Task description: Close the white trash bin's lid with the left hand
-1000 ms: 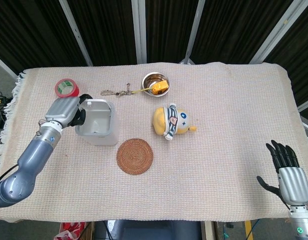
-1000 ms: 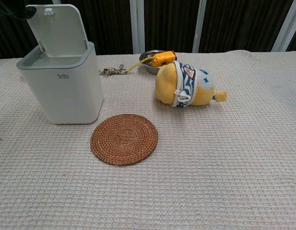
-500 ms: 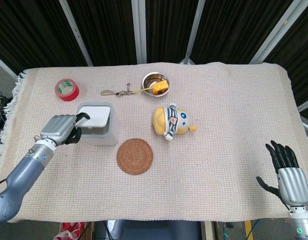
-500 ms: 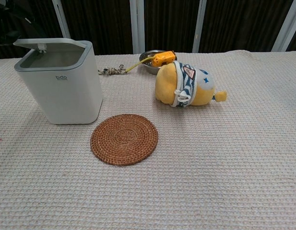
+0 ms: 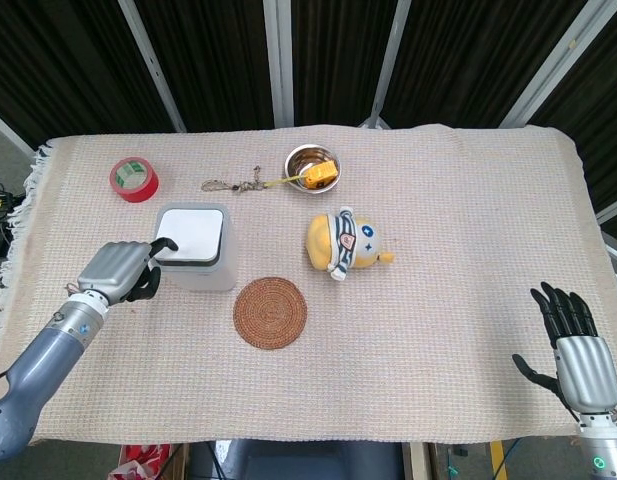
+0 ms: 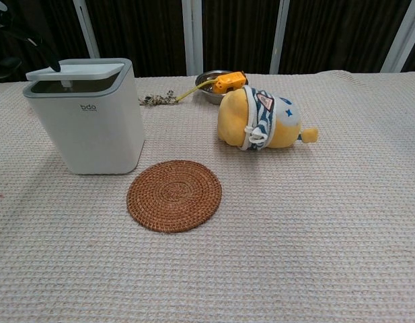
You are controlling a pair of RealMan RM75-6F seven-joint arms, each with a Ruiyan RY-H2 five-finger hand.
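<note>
The white trash bin (image 5: 194, 250) (image 6: 86, 124) stands at the table's left. Its lid (image 5: 191, 234) (image 6: 75, 67) lies almost flat over the opening, with a thin gap still showing under it in the chest view. My left hand (image 5: 116, 272) is just left of the bin, fingers curled, one dark fingertip (image 6: 51, 64) touching the lid's left edge. It holds nothing. Only a sliver of that hand shows in the chest view's top left corner. My right hand (image 5: 578, 350) hovers at the front right edge of the table, fingers spread and empty.
A woven round coaster (image 5: 270, 312) (image 6: 174, 195) lies right in front of the bin. A yellow plush toy (image 5: 345, 242) (image 6: 261, 120) lies in the middle. Behind are a red tape roll (image 5: 134, 178), a keychain (image 5: 236, 185) and a metal bowl (image 5: 304, 157) holding a yellow tape measure (image 5: 320, 174).
The lid has swung down from upright to almost flat on the bin. My left hand has drawn back from behind the bin to its front left side. The right hand has not moved.
</note>
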